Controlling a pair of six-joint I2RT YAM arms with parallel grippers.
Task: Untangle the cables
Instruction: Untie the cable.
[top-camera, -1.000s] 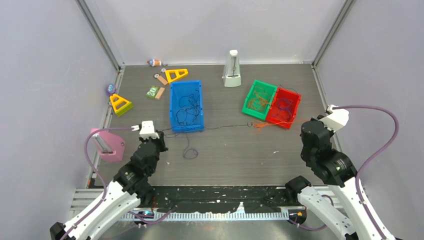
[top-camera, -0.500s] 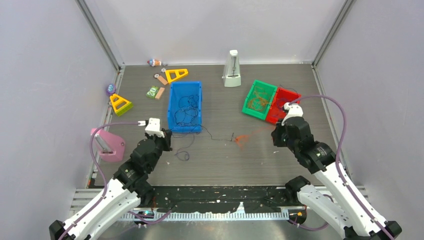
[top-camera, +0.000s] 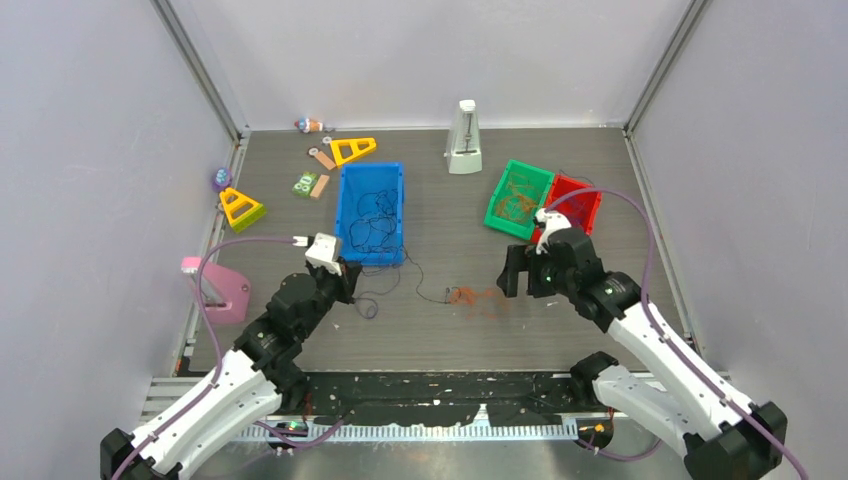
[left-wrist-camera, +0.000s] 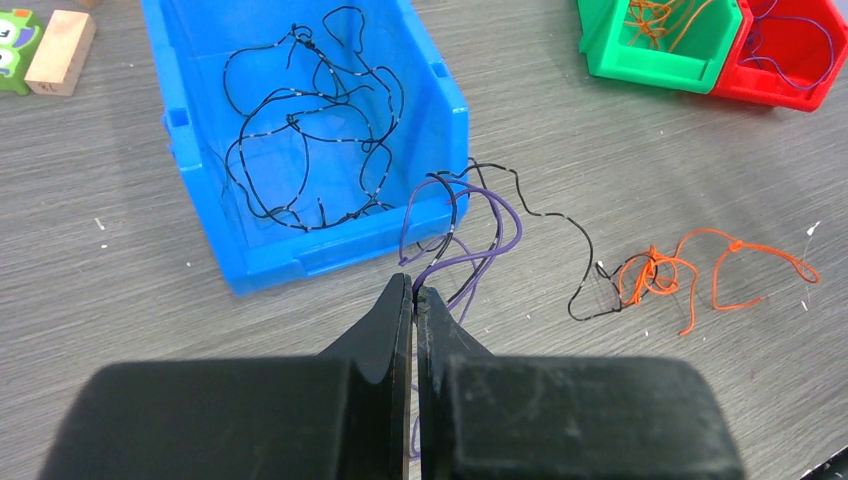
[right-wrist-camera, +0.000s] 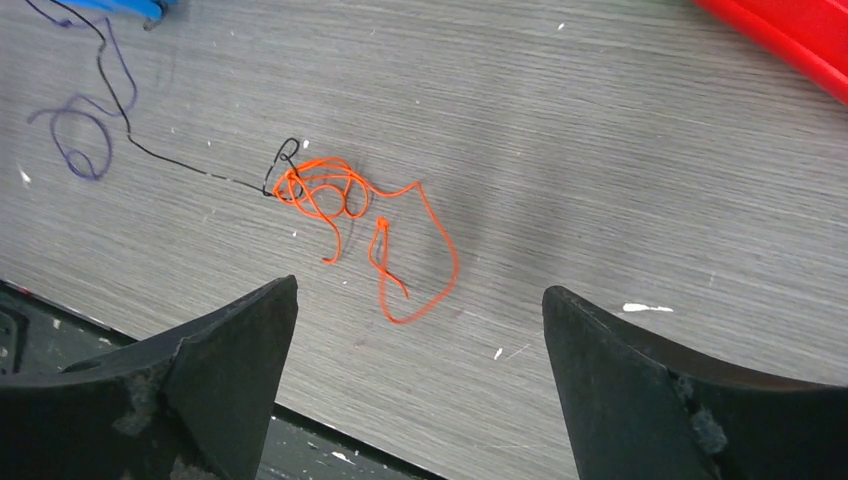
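A grey wood-grain surface (top-camera: 430, 335) carries a large blue plastic bin (top-camera: 346, 220) at centre left, and two smaller plastic bins touching side by side at the far right, one green (left-wrist-camera: 650, 72) and one red (left-wrist-camera: 775, 88). The left pincer (left-wrist-camera: 413, 290) sits just near of the blue bin's near wall with its black jaws pressed together. A thin purple strand (left-wrist-camera: 500, 215) of the cables runs into the tips and is pinched there, looping up against the bin's near right corner. The right pincer (right-wrist-camera: 418, 290) hovers low over the middle of the surface, right of the left one, with its jaws spread wide and nothing between them. It touches none of the strands. Below and just ahead of it, a thin orange strand (right-wrist-camera: 330, 195) lies on the bare surface as a small knotted clump with two loose loops trailing to the right. A hair-thin black strand (left-wrist-camera: 560, 225) is caught in the left end of that clump and wanders left across the surface to the purple loops by the blue bin. Inside the blue bin lies a loose squiggle of more black wire (left-wrist-camera: 300, 130). The green bin holds orange wire and the red bin purple wire.
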